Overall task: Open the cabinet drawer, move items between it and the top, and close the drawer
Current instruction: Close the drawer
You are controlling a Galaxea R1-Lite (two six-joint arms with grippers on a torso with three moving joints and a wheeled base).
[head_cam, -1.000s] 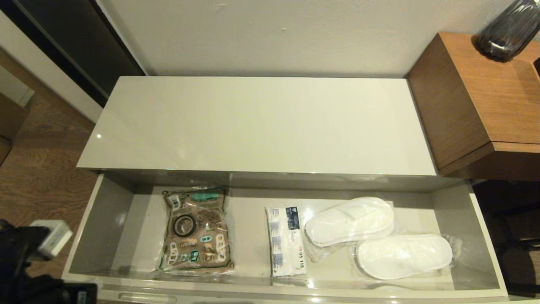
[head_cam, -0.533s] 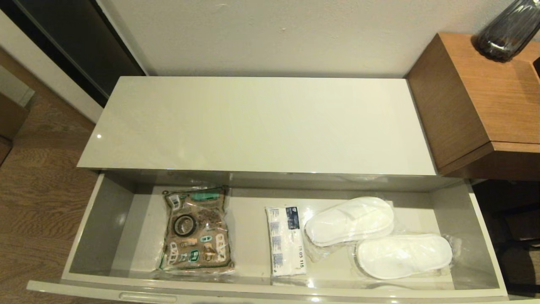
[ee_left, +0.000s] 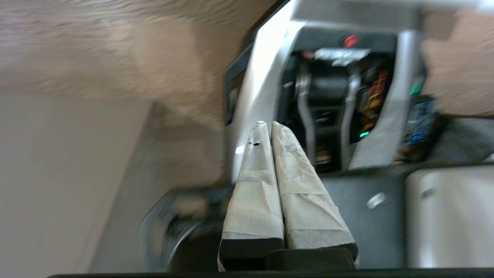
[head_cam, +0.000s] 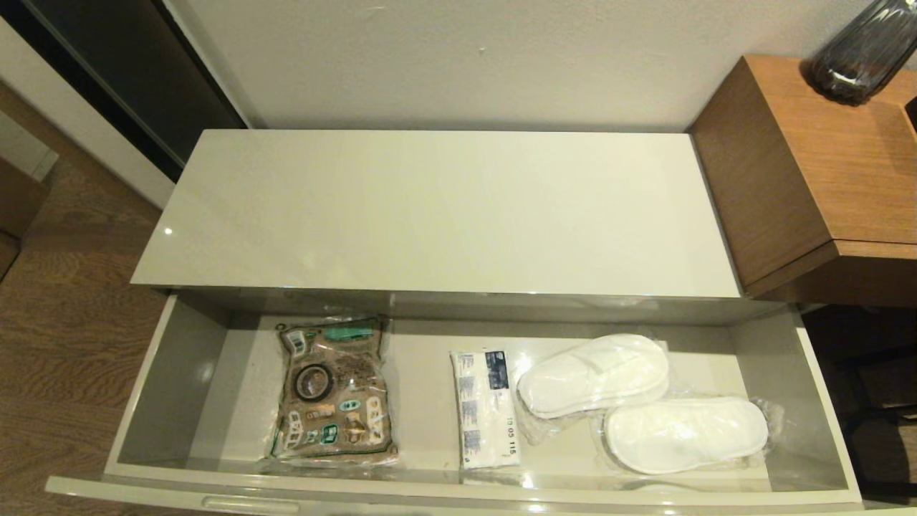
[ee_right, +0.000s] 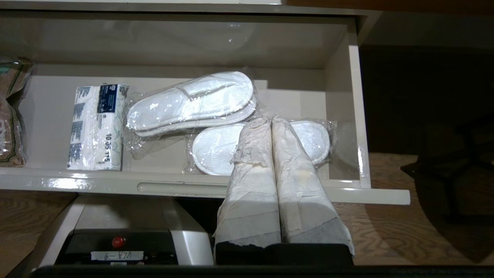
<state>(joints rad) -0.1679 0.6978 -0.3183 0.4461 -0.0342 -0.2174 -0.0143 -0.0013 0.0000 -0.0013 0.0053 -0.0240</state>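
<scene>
The cabinet drawer [head_cam: 179, 373] stands pulled open below the bare glossy top [head_cam: 437, 211]. Inside it, the white tissue pack [head_cam: 486, 408] lies mid-drawer, with two wrapped white slippers [head_cam: 594, 374] to its right. A small black tape roll [head_cam: 314, 382] rests on the brown patterned pouch [head_cam: 333, 390] at the left. Neither arm shows in the head view. My right gripper [ee_right: 270, 120] is shut and empty, held in front of the drawer front [ee_right: 177, 188], pointing toward the near slipper [ee_right: 216, 146]. My left gripper [ee_left: 266, 125] is shut and empty, low beside the robot's base [ee_left: 386, 127].
A brown wooden side table [head_cam: 824, 165] with a dark glass vase [head_cam: 863, 50] stands right of the cabinet. Wood floor [head_cam: 64, 322] lies to the left. The tissue pack [ee_right: 96, 127] and far slipper [ee_right: 189, 102] also show in the right wrist view.
The left arm, seen at the lower left corner a second ago, has dropped out of the head view. The drawer and its contents have not moved.
</scene>
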